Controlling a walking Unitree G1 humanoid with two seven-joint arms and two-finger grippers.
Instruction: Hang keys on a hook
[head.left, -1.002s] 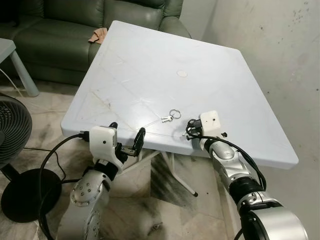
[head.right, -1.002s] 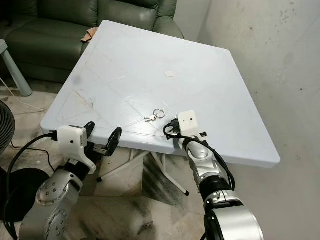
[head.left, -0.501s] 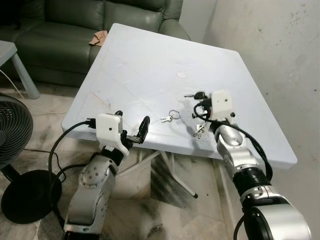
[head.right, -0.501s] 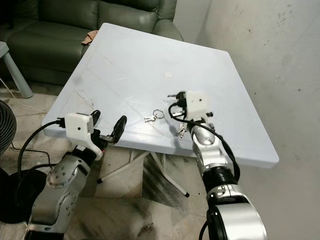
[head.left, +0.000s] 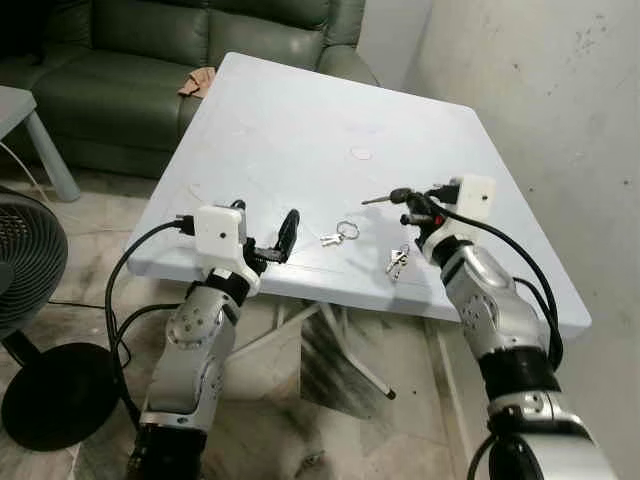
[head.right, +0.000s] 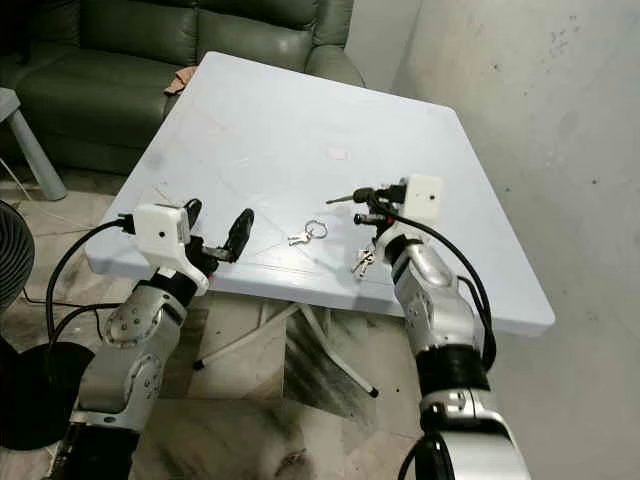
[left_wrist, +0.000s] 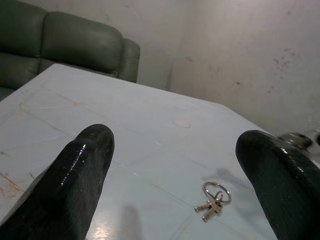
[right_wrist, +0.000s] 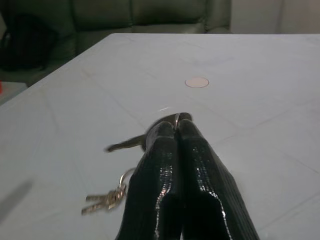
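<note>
A small set of keys on a ring (head.left: 340, 235) lies on the white table (head.left: 300, 110) near its front edge. Just in front of the table's front left edge, my left gripper (head.left: 265, 215) stands open and points at that set (left_wrist: 212, 200). Above the table's front right part, my right gripper (head.left: 398, 195) is shut on a dark-headed key (head.left: 374, 199) sticking out sideways. More keys (head.left: 397, 262) show directly below it; I cannot tell whether they hang or lie on the table.
A green sofa (head.left: 120, 60) stands behind the table and a bare wall (head.left: 540, 100) rises on the right. On the floor at the left are a black fan (head.left: 20, 280) and a pale side table (head.left: 20, 105). A round mark (head.left: 360, 154) sits mid-table.
My right gripper has risen from the table's front edge to above the tabletop, staying shut with keys showing. The left arm has lifted closer to the edge. The camera has shifted slightly.
</note>
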